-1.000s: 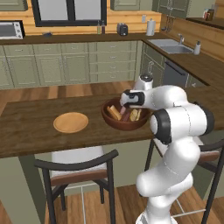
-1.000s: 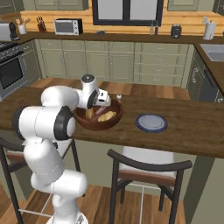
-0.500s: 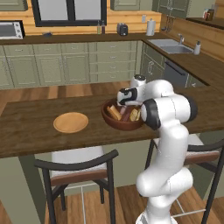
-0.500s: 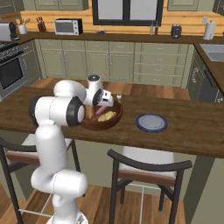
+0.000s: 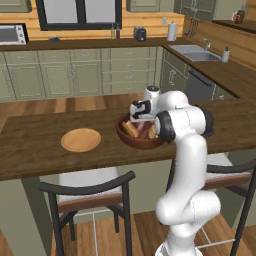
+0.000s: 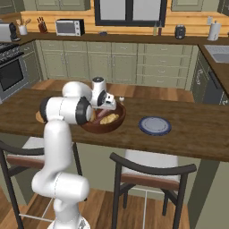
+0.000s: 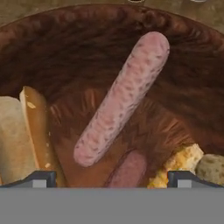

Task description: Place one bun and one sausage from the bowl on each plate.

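Here, in the left base view, the hand [image 5: 141, 111] hangs over the bowl [image 5: 126, 137] on the table [image 5: 35, 150]; the tan plate [image 5: 81, 139] lies well apart, with bare wood between.

From the right base view, the blue plate [image 6: 154, 125] sits near the bowl's other side, clear all round.

Looking down the hand view, jaws spread wide and empty straddle a sausage [image 7: 122, 97] lying diagonally. A bun [image 7: 37, 127] lies close beside it; closing off-centre could, I judge, roll the sausage away.
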Available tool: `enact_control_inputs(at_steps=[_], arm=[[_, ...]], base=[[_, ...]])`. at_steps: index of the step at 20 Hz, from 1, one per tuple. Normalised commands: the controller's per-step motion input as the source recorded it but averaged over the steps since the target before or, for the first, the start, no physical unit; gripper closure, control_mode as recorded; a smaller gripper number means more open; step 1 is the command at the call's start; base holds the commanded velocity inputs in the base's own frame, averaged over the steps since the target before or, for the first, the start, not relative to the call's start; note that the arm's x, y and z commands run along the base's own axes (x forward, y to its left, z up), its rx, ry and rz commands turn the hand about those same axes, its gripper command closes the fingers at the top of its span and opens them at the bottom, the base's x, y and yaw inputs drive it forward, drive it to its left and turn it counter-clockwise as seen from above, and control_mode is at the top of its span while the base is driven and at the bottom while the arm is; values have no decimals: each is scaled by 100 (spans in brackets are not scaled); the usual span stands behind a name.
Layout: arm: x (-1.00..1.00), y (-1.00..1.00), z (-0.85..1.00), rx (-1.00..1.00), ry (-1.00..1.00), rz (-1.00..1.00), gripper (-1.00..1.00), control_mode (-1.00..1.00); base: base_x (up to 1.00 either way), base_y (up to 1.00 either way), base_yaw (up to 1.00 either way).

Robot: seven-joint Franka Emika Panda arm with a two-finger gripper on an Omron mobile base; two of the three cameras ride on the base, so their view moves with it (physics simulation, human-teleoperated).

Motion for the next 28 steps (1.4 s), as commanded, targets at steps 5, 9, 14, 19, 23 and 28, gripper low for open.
enact_control_inputs(at_steps=[5,9,14,19,23,28], arm=[[26,3,-30,0,3,-5,-100,-100],[54,0,-26,0,0,-10,-100,-100],[54,0,-21,0,0,-11,-100,-100],[-4,-2,-6,1,-1,-9,100,-100],[-30,-11,31,5,-7,-10,100,-100],[-82,-60,93,14,-15,-6,100,-100]], base=[[0,0,0],[0,0,0],[0,0,0],[0,0,0],[0,0,0],[0,0,0]])
